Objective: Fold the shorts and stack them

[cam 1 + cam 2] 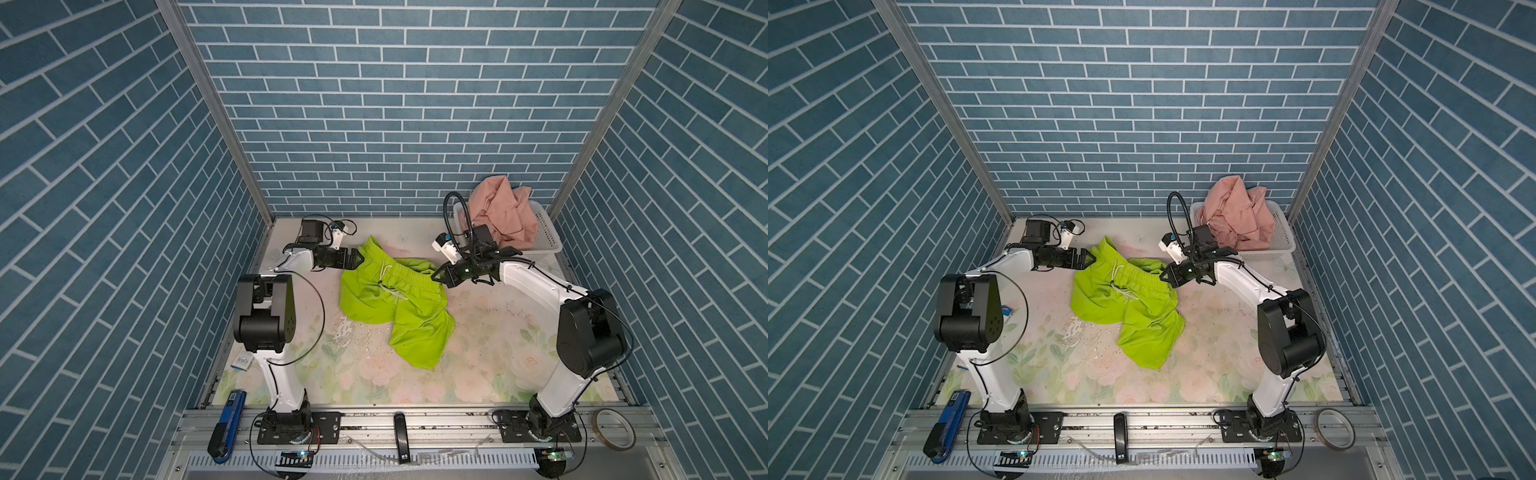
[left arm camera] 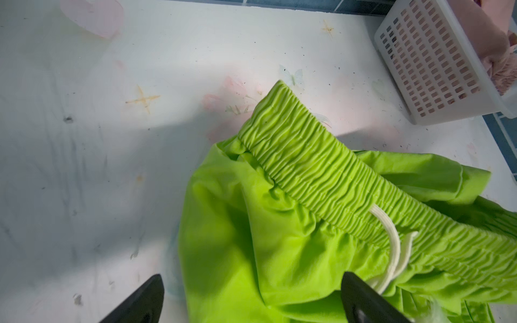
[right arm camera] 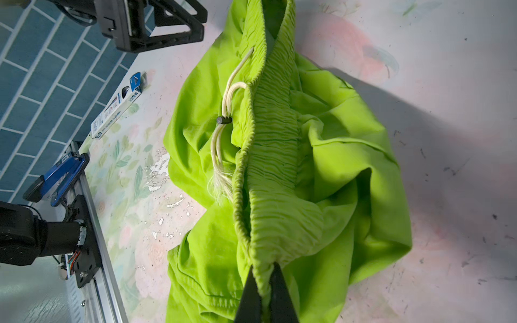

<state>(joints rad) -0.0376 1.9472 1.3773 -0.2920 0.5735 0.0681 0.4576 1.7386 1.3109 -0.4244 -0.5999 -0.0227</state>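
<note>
The lime green shorts (image 1: 395, 299) (image 1: 1125, 303) lie crumpled in the middle of the table, waistband and white drawstring (image 3: 228, 112) facing up. My right gripper (image 1: 434, 276) (image 3: 263, 267) is shut on the right end of the gathered waistband (image 3: 274, 156). At the waistband's left end, my left gripper (image 1: 360, 259) (image 2: 253, 276) stands open, its fingers astride the green fabric (image 2: 279, 237) without pinching it. The salmon pink shorts (image 1: 505, 212) (image 1: 1237, 212) are heaped in the white basket (image 1: 548, 237) at the back right.
The basket (image 2: 428, 64) stands close behind my right arm. A small packet (image 1: 243, 359) lies by the left arm. On the front rail rest a blue tool (image 1: 226, 428), a black handle (image 1: 401, 436) and a tape roll (image 1: 614, 428). Brick-pattern walls close three sides.
</note>
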